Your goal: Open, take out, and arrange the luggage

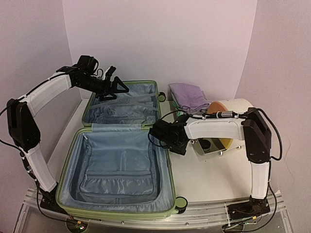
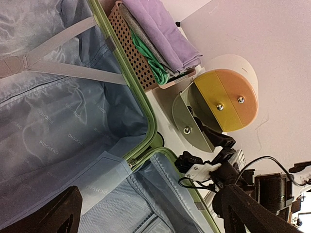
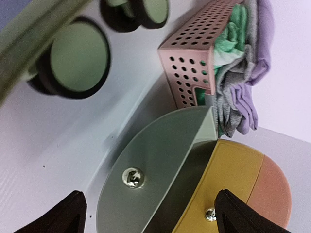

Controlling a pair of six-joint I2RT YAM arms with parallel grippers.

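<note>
From above, the luggage (image 1: 116, 160) lies opened flat on the table (image 1: 209, 179), so opening looks done; the left wrist view shows the left gripper (image 2: 153, 208) spread empty over its lining, and the right wrist view shows the right gripper (image 3: 150, 199) spread empty beside its wheels (image 3: 77, 58), so next it needs something to grasp.

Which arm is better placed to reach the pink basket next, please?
Right. The right pincer sits open beside the drum, basket just ahead; the left pincer hovers over the far half of the luggage.
</note>
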